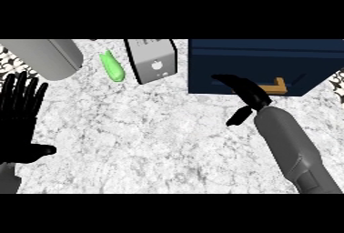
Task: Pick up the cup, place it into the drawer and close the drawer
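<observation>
The right robot hand [245,91], fingers straight and holding nothing, is pressing against the navy drawer [269,68] front near its wooden handle [279,86]. A glancing push is risking a slip that leaves the drawer ajar. The left robot hand [20,118] is resting open at the counter [148,136] edge.

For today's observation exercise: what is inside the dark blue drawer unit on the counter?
Only the dark blue drawer unit's outside and its tan wooden handle show. The right hand covers part of the front; whatever is inside is hidden.
</observation>
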You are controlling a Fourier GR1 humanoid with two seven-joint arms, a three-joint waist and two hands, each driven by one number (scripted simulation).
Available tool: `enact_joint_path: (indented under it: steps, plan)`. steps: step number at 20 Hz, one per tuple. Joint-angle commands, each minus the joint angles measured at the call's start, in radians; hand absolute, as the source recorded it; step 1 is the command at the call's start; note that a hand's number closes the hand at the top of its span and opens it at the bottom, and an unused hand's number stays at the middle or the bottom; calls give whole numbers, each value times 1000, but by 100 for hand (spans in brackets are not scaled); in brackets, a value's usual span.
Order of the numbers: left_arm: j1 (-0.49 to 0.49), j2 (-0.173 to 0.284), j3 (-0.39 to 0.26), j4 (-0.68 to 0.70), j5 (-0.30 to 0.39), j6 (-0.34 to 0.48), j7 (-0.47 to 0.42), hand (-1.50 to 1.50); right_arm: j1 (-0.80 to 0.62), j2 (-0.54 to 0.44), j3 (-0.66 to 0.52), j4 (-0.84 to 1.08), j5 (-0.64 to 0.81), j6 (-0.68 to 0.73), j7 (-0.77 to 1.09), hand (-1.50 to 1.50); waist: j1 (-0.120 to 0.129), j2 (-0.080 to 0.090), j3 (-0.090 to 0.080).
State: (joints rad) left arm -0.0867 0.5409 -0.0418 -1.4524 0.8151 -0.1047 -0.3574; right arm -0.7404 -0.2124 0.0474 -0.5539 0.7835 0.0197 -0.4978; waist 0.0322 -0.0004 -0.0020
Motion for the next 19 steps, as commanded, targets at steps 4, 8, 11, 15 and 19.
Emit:
enact_joint_path:
  steps: [4,8,11,15,19]
  plan:
    - [50,-44,-20,-28,-16,-26,-17,-150,-136,-120,-82,249,-9,19,-98,-150,34,22,5]
    - [-29,4,18,3,6,-50,30,-150,-196,-113,-87,316,0,24,-70,-150,44,32,5]
    - [-39,-1,21,20,-2,-46,31,-150,-247,-152,-107,334,-15,61,-90,-150,45,33,5]
    - [-28,-8,4,24,-33,-50,16,-150,-266,-164,-112,355,-17,56,-96,-150,59,37,5]
    - [-53,-20,2,34,-44,-38,16,-150,-259,-170,-115,382,-17,54,-119,-150,61,41,6]
